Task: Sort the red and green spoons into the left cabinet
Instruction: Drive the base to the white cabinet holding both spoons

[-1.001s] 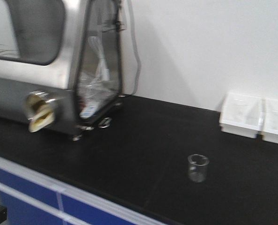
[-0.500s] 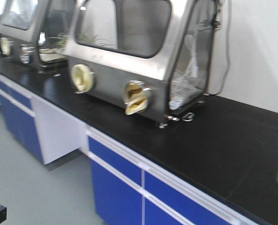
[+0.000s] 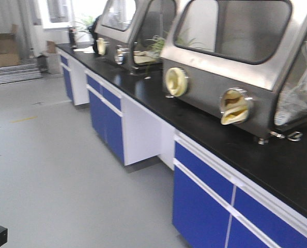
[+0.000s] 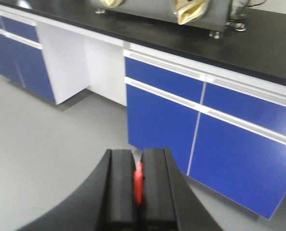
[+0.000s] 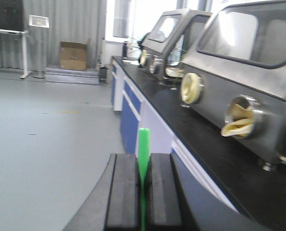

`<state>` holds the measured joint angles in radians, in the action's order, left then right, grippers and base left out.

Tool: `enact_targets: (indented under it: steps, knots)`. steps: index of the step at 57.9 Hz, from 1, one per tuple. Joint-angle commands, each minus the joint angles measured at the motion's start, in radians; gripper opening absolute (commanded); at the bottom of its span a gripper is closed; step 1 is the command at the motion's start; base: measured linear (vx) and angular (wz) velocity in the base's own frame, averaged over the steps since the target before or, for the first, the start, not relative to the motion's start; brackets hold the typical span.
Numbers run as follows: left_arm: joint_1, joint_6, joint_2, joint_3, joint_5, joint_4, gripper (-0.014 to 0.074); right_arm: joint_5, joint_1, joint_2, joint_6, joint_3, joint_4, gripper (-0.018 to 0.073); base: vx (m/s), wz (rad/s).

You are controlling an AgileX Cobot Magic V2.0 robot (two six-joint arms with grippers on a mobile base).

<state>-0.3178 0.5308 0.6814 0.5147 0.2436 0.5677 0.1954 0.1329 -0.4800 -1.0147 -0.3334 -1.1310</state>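
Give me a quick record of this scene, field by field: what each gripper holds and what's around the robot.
left gripper: shut on red spoon
right gripper: shut on green spoon
surroundings: black lab bench, blue cabinet doors below, steel glove boxes on top
task state: both spoons in hand, neither placed

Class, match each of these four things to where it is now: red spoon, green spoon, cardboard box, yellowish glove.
1 red spoon
2 green spoon
3 cardboard box
4 yellowish glove

A by the grey curtain
B clamped in the left tool
C poking from the glovebox
D clamped in the right tool

Pairs: 1-B, 2-D, 3-A, 4-C
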Motion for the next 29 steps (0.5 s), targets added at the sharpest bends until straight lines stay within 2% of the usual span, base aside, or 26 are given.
enact_targets:
  steps: [1,29]
  knots:
    - [-0.005,-0.008,-0.001,0.027,-0.063,0.01,0.0,0.033,-0.002,-0.003,-0.002,-0.033,0.009,-0.0004,-0.05,0.43]
    - [-0.005,-0.007,-0.001,0.027,-0.063,0.01,0.0,0.033,-0.002,-0.003,-0.002,-0.033,0.009,-0.0004,0.05,0.5]
